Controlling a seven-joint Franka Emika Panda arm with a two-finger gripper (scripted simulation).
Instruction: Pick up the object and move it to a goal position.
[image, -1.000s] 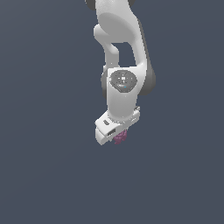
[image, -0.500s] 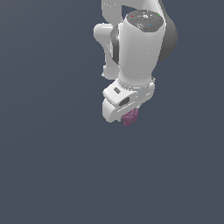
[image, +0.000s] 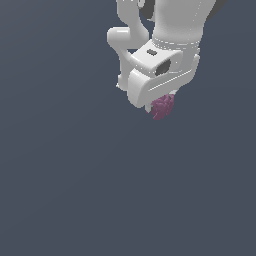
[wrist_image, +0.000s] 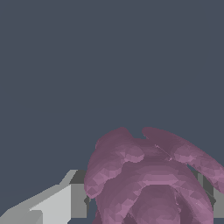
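Note:
The object (image: 162, 106) is a small bumpy magenta-pink lump. In the exterior view it pokes out under the white gripper (image: 159, 106), which hides most of it. In the wrist view the object (wrist_image: 148, 179) fills the space between the two grey fingers (wrist_image: 78, 194), one on each side of it. The gripper is shut on the object and holds it high in the exterior view, right of centre, with the white arm (image: 175, 30) running out of the picture above.
A plain dark grey-blue surface (image: 75, 190) fills the rest of both views. No other objects or edges show.
The gripper with the object has moved up and to the exterior view's right, and the arm now looks larger in the picture. The object stays in the grip.

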